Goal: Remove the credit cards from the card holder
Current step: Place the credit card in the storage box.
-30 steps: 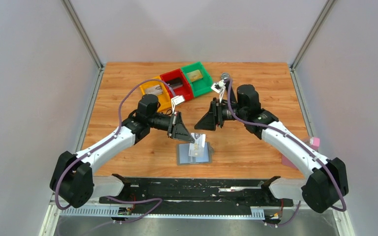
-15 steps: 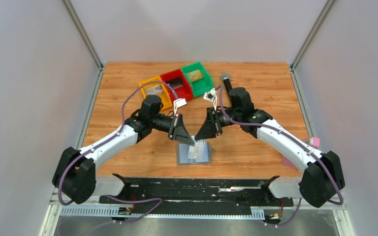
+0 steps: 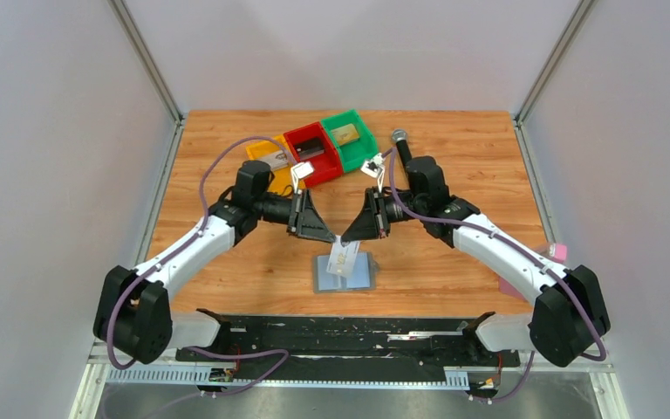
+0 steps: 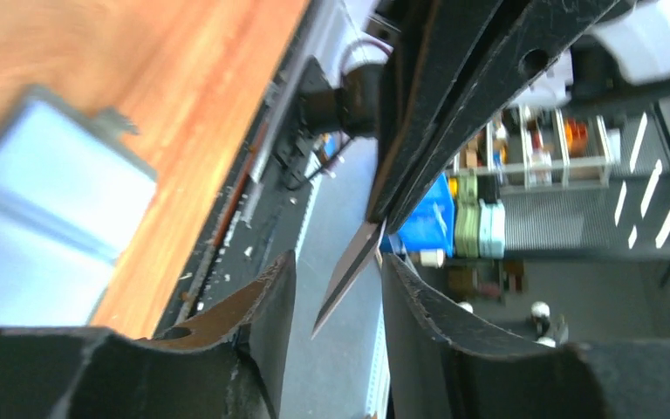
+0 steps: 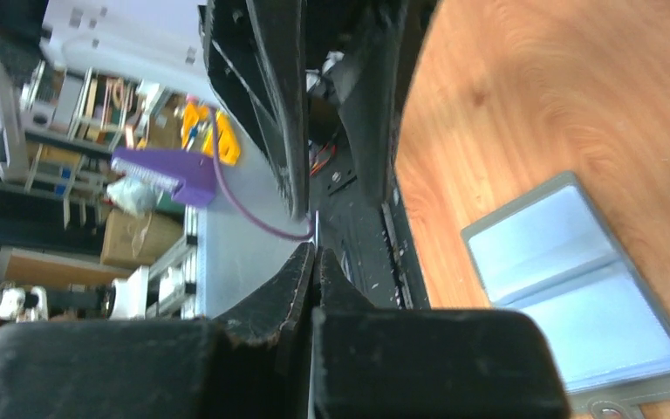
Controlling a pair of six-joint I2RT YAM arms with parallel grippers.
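Two grippers meet tip to tip over the near middle of the wooden table point(image 3: 262, 279), and we see one credit card point(image 3: 339, 259) between them. The right gripper point(image 3: 351, 232) has its jaws pressed together on the card's upper end. In the right wrist view its fingers point(image 5: 270, 297) lie closed against each other, with only the card's thin pale edge showing between their tips. The left gripper point(image 3: 326, 231) has its jaws parted by a narrow gap. In the left wrist view we see the card edge-on, slanting down into that gap, and neither left finger point(image 4: 257, 305) clearly touches it.

From above, the card hangs tilted off the tips with its lower end over the card holder point(image 3: 359, 278); we cannot tell whether it touches the holder. The card holder lies open and flat on the table just below the grippers, its two light blue panels facing up inside a grey border.

At the far side of the table a yellow bin point(image 3: 260, 148), a red bin point(image 3: 331, 161) and a green bin point(image 3: 359, 157) stand in a row, touching one another. A flat tan piece point(image 3: 345, 133) lies in the green bin and a pale silvery piece point(image 3: 272, 160) in the yellow bin.
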